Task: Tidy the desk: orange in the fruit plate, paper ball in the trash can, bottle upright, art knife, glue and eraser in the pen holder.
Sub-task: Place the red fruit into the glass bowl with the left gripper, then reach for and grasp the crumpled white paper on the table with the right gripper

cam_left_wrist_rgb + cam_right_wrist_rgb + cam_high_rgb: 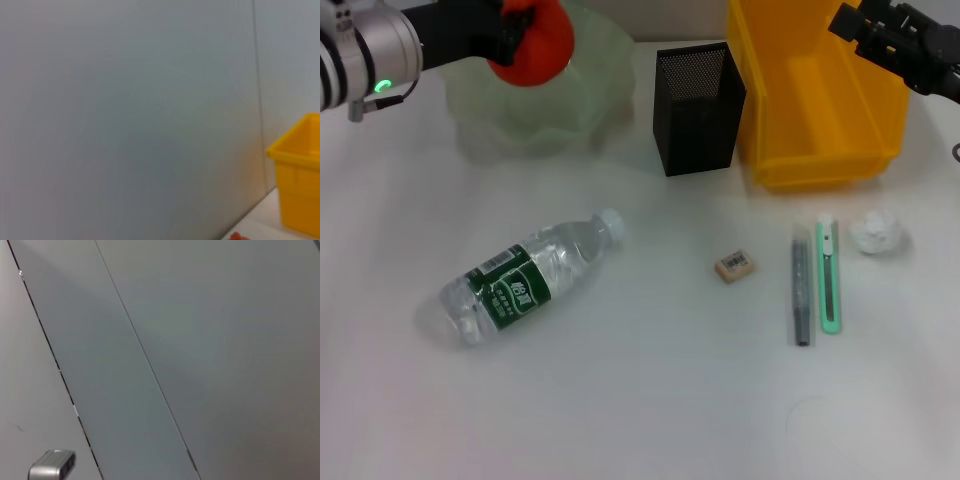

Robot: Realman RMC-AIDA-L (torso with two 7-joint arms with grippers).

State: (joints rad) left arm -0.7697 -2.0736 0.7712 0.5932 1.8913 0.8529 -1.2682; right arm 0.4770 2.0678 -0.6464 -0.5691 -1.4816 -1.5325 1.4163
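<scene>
My left gripper (525, 35) jaws are clamping the round orange fruit (542, 45) above the pale green glass plate (590, 90); my right gripper (880, 35) jaws' state I cannot tell.

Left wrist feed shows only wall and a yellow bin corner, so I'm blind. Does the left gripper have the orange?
Observer: Yes, the left gripper holds the orange over the fruit plate.
Operator: Bottle upright?
Observer: No, the bottle lies on its side on the table.
Operator: Right arm?
Observer: The right gripper is over the yellow bin, holding nothing visible.
</scene>
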